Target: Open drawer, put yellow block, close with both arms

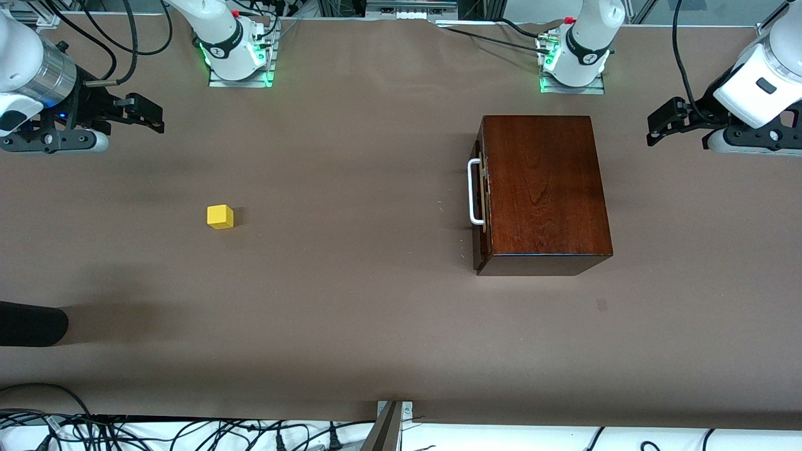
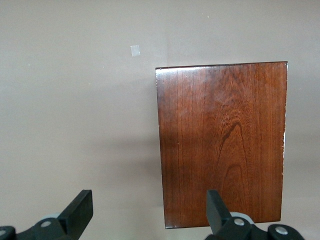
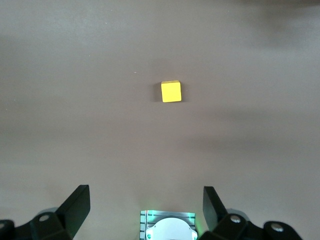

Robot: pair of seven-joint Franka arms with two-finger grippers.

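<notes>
The yellow block (image 1: 220,217) (image 3: 171,91) lies on the brown table toward the right arm's end, with nothing touching it. The drawer (image 1: 481,194) is shut in its dark wooden box (image 1: 542,188) (image 2: 222,145); its white handle (image 1: 474,191) faces the block. My right gripper (image 1: 150,116) (image 3: 145,197) hangs open and empty over the table at the right arm's end, well apart from the block. My left gripper (image 1: 661,125) (image 2: 148,202) hangs open and empty over the table beside the box, at the left arm's end.
A black rounded object (image 1: 31,322) pokes in at the right arm's end, nearer to the front camera than the block. A small tape mark (image 1: 602,305) (image 2: 134,50) sits near the box. The arm bases (image 1: 238,56) (image 1: 573,62) stand along the table's edge.
</notes>
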